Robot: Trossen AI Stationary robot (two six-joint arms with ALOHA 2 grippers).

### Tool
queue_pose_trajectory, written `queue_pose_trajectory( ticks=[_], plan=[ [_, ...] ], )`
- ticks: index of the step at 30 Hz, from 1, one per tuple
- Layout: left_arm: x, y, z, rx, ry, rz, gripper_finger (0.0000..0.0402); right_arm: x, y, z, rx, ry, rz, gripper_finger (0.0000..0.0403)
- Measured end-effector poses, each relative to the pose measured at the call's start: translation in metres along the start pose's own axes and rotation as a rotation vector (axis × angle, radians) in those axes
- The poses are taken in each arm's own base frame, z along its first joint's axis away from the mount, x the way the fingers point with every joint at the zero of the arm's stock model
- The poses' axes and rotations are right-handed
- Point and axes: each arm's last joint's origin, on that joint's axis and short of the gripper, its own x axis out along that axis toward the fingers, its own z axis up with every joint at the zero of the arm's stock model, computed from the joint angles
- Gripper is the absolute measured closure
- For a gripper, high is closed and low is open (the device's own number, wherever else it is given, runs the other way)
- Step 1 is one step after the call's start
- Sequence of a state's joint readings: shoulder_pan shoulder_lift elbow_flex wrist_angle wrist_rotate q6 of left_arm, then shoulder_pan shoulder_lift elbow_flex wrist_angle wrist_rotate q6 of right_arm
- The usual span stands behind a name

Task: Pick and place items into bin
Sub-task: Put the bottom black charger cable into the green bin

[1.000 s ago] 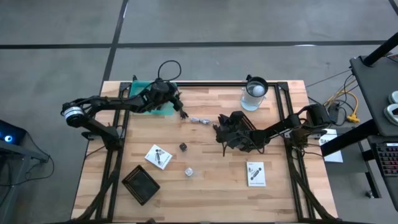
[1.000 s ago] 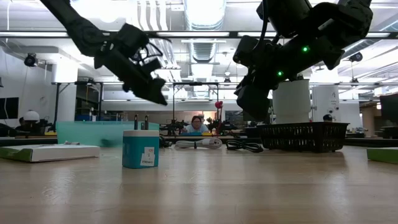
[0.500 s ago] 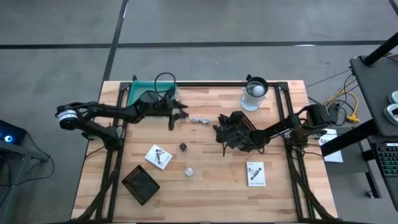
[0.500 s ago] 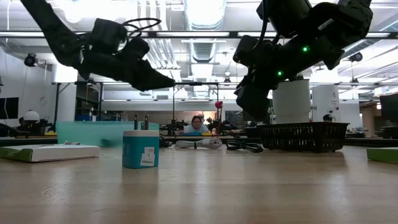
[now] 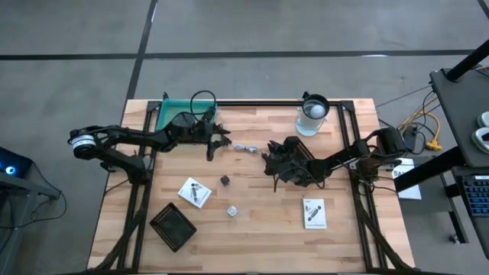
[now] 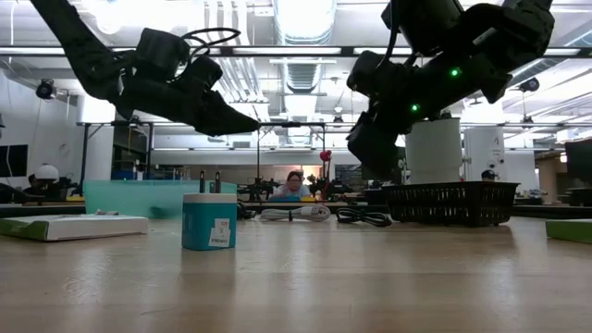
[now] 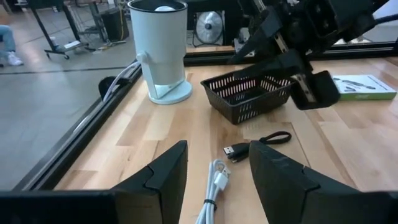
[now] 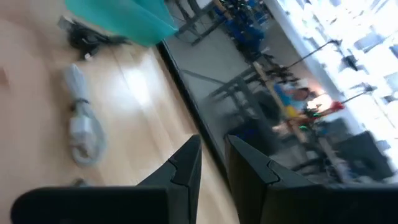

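Note:
My left gripper [image 5: 218, 147] [image 7: 217, 152] is open and empty, held above the table just left of a coiled white cable [image 5: 246, 148] [image 7: 214, 185]. A small black cable [image 7: 261, 142] lies beyond it, beside a black mesh basket [image 7: 249, 96]. My right gripper [image 5: 268, 161] [image 8: 213, 149] hangs above the basket's left end. Its fingers are a narrow gap apart with nothing between them. A dark cube [image 5: 225, 180], a white cube [image 5: 231, 210] and two white packets [image 5: 195, 192] [image 5: 314, 212] lie flat on the wood nearer the front.
A teal bin [image 5: 177, 114] stands at the far left behind my left arm. A cup with a white ball [image 5: 312, 114] stands at the far right. A flat black tray [image 5: 173, 226] lies at the near left. A black metal frame edges the table.
My left gripper has tipped from pointing steeply down to nearly level. It has drawn a little toward the table's front edge, away from the teal bin's front, and has held still for the last half second. It has stayed open.

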State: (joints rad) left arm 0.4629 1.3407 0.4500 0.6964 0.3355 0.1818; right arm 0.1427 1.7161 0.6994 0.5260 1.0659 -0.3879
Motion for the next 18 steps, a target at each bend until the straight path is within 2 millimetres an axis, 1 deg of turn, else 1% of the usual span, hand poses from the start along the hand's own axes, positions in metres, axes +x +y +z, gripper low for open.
queue_pose_trajectory(
  ticks=[3,4,6,8,11,16,18],
  plan=[
    [0.0,0.0,0.0,-0.001,0.0,0.0,0.0245,-0.001,0.007,0.002,0.036,-0.09,0.249,0.0342],
    [0.0,0.0,0.0,-0.001,0.001,0.0,0.0245,-0.001,0.009,0.003,0.065,-0.121,0.334,0.0342],
    [-0.001,-0.001,-0.002,-0.003,0.006,-0.001,0.0245,-0.002,0.011,0.005,0.147,-0.147,0.446,0.0341],
    [-0.001,-0.001,-0.003,-0.005,0.013,-0.002,0.0245,-0.002,0.011,0.005,0.218,-0.129,0.461,0.0336],
    [-0.002,-0.001,-0.005,0.0,0.019,0.002,0.0245,0.0,0.01,0.002,0.277,-0.082,0.438,0.0316],
    [-0.002,0.0,-0.006,0.002,0.027,0.039,0.0245,0.006,0.007,-0.008,0.413,0.046,0.443,0.0258],
    [-0.002,0.0,-0.006,0.003,0.03,0.051,0.0245,0.007,0.007,-0.014,0.428,0.102,0.439,0.0237]
  ],
)
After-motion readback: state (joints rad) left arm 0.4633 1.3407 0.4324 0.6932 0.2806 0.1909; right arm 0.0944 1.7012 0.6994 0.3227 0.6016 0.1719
